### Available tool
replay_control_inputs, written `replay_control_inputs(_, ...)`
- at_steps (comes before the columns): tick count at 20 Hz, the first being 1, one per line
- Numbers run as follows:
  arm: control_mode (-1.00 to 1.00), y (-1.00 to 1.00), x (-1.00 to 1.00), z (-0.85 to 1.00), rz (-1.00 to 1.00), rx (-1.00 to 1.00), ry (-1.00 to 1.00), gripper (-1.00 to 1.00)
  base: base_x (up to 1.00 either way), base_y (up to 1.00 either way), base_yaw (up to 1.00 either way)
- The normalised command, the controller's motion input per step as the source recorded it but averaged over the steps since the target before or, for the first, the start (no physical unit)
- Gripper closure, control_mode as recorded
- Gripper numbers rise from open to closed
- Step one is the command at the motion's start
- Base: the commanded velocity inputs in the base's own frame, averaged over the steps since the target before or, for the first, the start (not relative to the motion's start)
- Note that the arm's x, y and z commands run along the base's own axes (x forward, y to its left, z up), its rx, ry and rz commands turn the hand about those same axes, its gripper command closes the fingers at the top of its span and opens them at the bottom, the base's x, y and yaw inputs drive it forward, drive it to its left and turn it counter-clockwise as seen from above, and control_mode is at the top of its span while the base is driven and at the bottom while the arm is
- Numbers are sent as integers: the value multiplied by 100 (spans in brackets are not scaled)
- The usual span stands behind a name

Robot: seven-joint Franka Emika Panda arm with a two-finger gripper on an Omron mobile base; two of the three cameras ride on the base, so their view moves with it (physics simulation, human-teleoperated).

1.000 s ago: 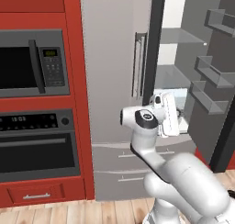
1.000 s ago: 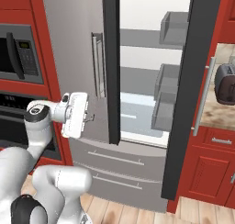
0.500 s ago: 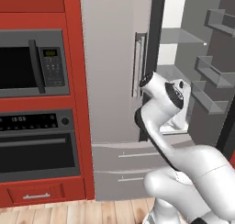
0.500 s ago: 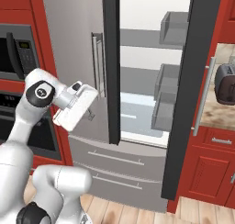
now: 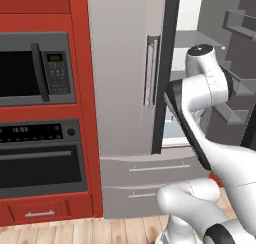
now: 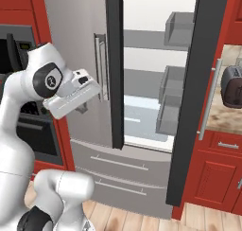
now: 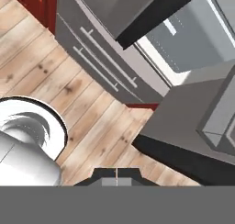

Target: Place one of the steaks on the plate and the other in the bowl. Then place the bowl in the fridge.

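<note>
The fridge [image 6: 156, 83] stands with its right door [image 6: 198, 102] swung wide and the left one shut, grey shelves and door bins bare as far as these angles show, and the arm is up in front of the opening. In the hand view the claw [image 7: 116, 175] sits clenched on nothing, tips pressed together, looking down at the wooden floor [image 7: 69, 108] and the fridge's lower drawers [image 7: 98, 58]. No bowl, plate or steak can be made out here, so where they lie cannot be told; the job looks to be at its fetching stage with the fridge made ready. Judging by the task alone, the bowl should be stiff, fairly light and smooth-walled, so a pinch across its thin rim is likely the best hold, kept level once meat is inside. The steaks would be soft, limp and a bit slick: take each across the middle, gently, or it may droop or slide out.
</note>
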Motion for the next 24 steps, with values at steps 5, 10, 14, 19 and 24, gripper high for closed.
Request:
replay_control_inputs(5, -100, 18, 0, 5, -23, 36, -38, 100, 0, 0, 0)
replay_control_inputs(10, -100, 0, 0, -16, -31, 28, -26, 100, 0, 0, 0)
replay_control_inputs(14, -100, 22, 0, -3, -40, 11, -11, 100, 0, 0, 0)
replay_control_inputs(19, -100, 38, 4, 2, -35, 2, -1, 100, 0, 0, 0)
replay_control_inputs(24, -100, 20, 14, 6, -21, 4, -1, -100, 0, 0, 0)
